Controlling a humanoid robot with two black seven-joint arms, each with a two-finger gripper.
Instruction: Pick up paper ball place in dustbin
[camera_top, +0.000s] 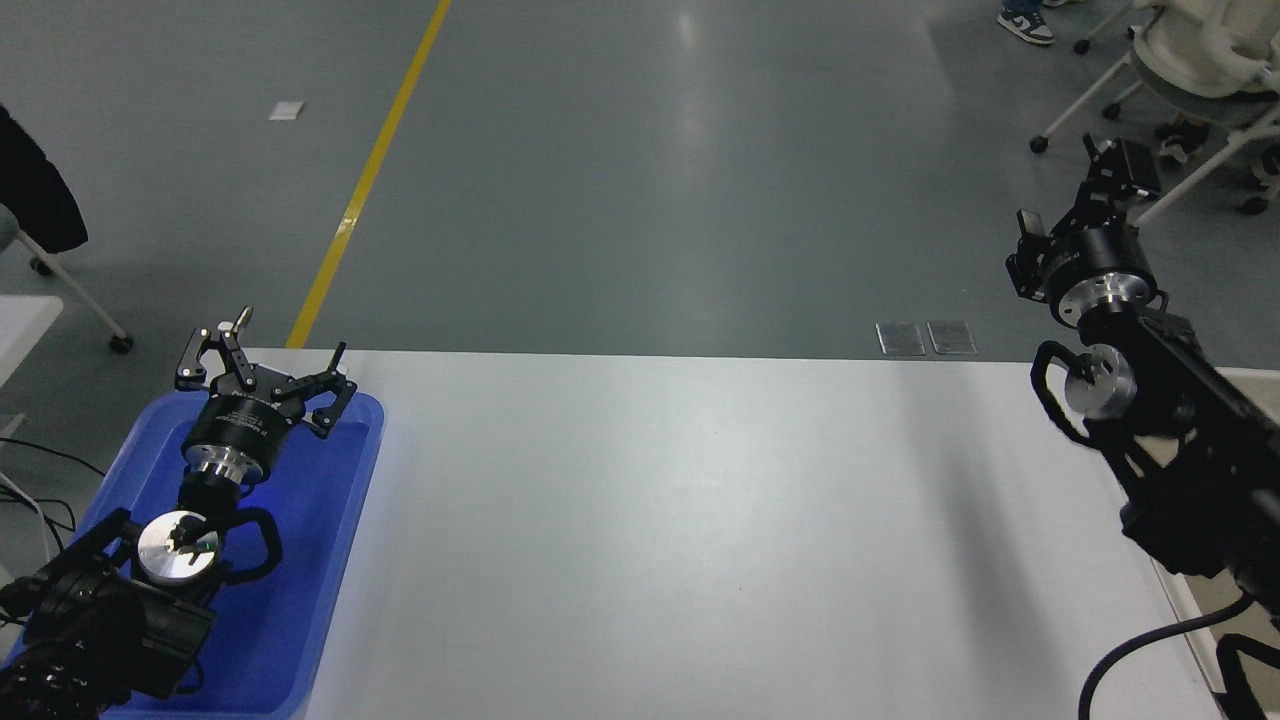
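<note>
The right pincer (1085, 200) is raised beyond the tabletop's (700, 520) far right corner, fingers spread and holding nothing; the left pincer (262, 362) hangs wide over the blue tray (330, 560). No paper ball is visible anywhere, and the dustbin (1190, 610) shows only as a rim sliver under the right arm. With no target in sight, any descent risks closing on nothing or clipping that rim.

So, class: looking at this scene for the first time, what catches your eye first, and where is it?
The bright blue tray at the white table's left end, with the left gripper open above it. Next, the right gripper, raised high at the right edge.
</note>
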